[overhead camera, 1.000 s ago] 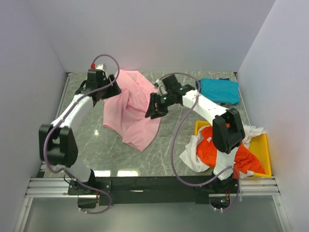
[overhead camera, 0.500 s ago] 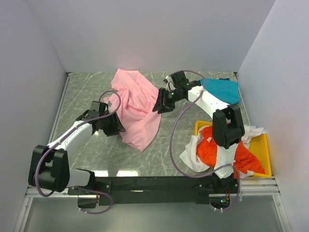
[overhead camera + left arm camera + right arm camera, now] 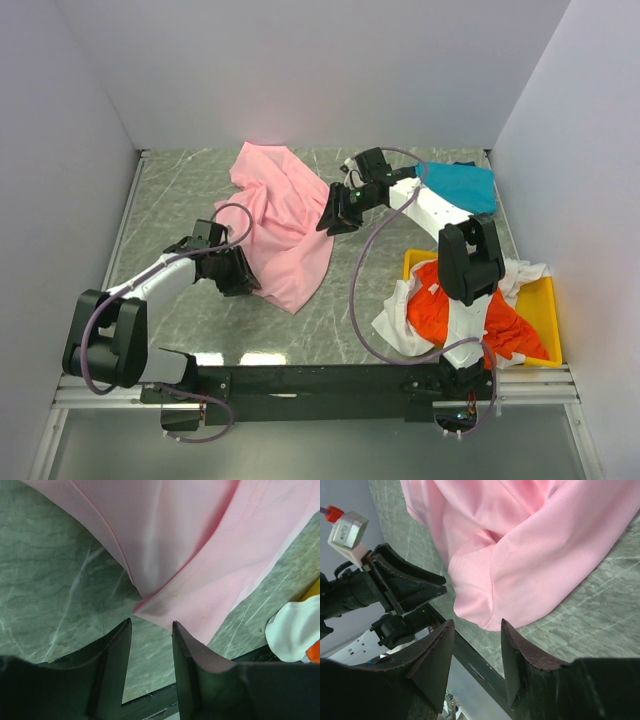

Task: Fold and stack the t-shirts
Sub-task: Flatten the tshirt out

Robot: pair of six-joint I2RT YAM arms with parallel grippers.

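Observation:
The light pink t-shirt (image 3: 285,220) lies crumpled in the middle of the table; it also fills the left wrist view (image 3: 200,545) and the right wrist view (image 3: 520,555). My left gripper (image 3: 243,275) is open and empty, low at the shirt's left edge, its tips just short of a fold (image 3: 150,623). My right gripper (image 3: 330,218) is open and empty at the shirt's right edge (image 3: 477,624). A folded teal-blue t-shirt (image 3: 456,187) lies at the back right. The orange-red t-shirt (image 3: 470,315) and the white t-shirt (image 3: 398,320) are heaped in the yellow tray.
The yellow tray (image 3: 545,310) stands at the front right, with cloth hanging over its left rim. White walls close the back and both sides. The black rail (image 3: 320,380) runs along the near edge. My left arm shows in the right wrist view (image 3: 395,587).
My left arm has swung down from the back left to the pink shirt's lower left edge. My right gripper has moved back and right to the shirt's right edge, and the shirt has shifted.

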